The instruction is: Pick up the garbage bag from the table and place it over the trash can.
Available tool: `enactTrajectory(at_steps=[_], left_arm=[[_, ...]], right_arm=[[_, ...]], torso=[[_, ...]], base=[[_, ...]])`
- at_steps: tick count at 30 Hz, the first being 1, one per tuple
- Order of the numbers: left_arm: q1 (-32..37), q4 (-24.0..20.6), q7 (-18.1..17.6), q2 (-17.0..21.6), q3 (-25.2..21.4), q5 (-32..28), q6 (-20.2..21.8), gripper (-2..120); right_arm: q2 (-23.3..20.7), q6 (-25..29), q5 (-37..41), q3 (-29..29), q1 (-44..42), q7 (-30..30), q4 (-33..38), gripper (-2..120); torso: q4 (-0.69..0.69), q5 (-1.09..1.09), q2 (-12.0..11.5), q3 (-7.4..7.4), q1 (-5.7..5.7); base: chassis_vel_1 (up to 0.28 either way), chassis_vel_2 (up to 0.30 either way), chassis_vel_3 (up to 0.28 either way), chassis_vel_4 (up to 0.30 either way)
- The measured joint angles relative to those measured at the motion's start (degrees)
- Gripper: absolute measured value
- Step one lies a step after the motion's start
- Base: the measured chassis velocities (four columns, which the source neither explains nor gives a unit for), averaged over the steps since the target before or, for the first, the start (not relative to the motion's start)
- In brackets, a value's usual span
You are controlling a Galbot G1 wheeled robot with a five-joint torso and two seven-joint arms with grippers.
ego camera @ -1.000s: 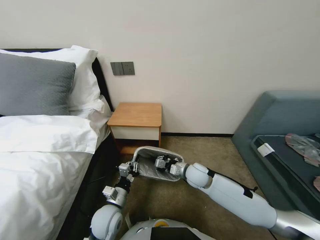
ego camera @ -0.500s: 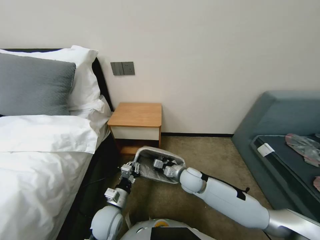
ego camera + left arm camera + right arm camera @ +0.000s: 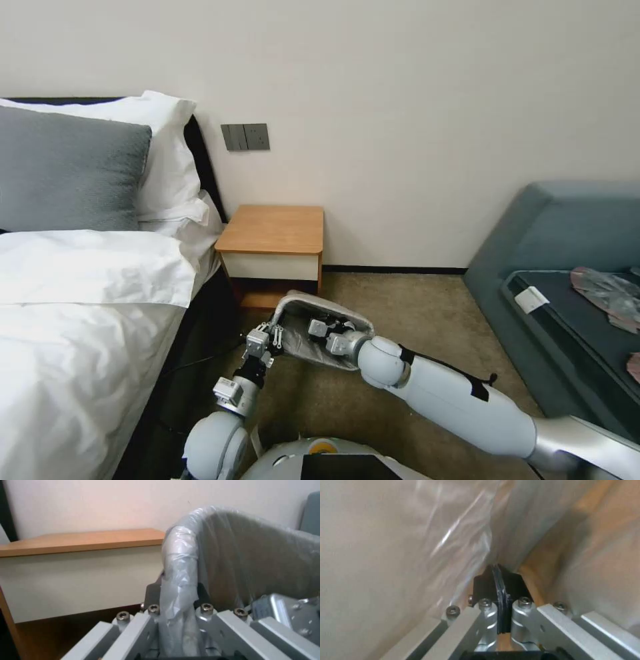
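Note:
The cream trash can (image 3: pixel 301 301) is held tilted above the carpet just in front of the table (image 3: pixel 273 230), its mouth toward me. The translucent grey garbage bag (image 3: pixel 300 343) lines it and wraps over the rim (image 3: pixel 178 555). My left gripper (image 3: pixel 275 335) is at the near left rim, shut on the bag-covered rim (image 3: pixel 176 592). Reaching in from the right, my right gripper (image 3: pixel 319 328) is inside the can. Its fingers are pressed together (image 3: pixel 496 573), and a fold of the bag (image 3: pixel 460 537) runs into their tips. The table's wooden top (image 3: pixel 83 540) is bare.
The bed (image 3: pixel 80 320) with white sheets closes off the left, close to my left arm. A blue-grey sofa (image 3: pixel 560 227) stands at the right, with a dark tray (image 3: pixel 567 313) holding flat grey-pink plastic bags (image 3: pixel 607 290). Open carpet (image 3: pixel 413 300) lies between the can and the sofa.
My right arm's elbow has drawn left and lower. The left gripper and the can's near rim have shifted slightly to the right. Both grips look unchanged.

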Motion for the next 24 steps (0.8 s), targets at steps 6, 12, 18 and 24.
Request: enactTrajectory(at_steps=[6,12,18,24], left_arm=[[-0.38,1.18,-1.28,0.1,-0.31,-3.05,0.98,3],[-1.2,1.62,-3.08,0.06,-0.29,-6.94,2.99,3],[-2.32,2.27,-5.37,0.07,-0.23,-12.07,4.96,3],[-2.47,2.38,-9.83,0.18,0.48,-17.95,8.87,3]], right_arm=[[-2.33,-0.75,6.51,1.85,-0.99,0.29,5.04,0],[-4.77,-1.66,12.95,4.14,-2.9,0.88,9.12,0],[-6.87,-1.52,17.51,8.58,-6.93,1.28,13.2,0],[-10.17,3.79,26.51,21.45,-19.17,2.42,22.06,0]], torso=[[0.0,0.0,0.0,0.0,0.0],[0.0,0.0,0.0,0.0,0.0],[0.0,-0.01,0.0,0.0,0.0],[-0.01,0.01,0.0,0.0,0.0]], base=[[0.0,0.0,0.0,0.0],[0.0,0.0,0.0,0.0],[0.0,0.0,0.0,0.0],[0.0,0.0,0.0,0.0]])
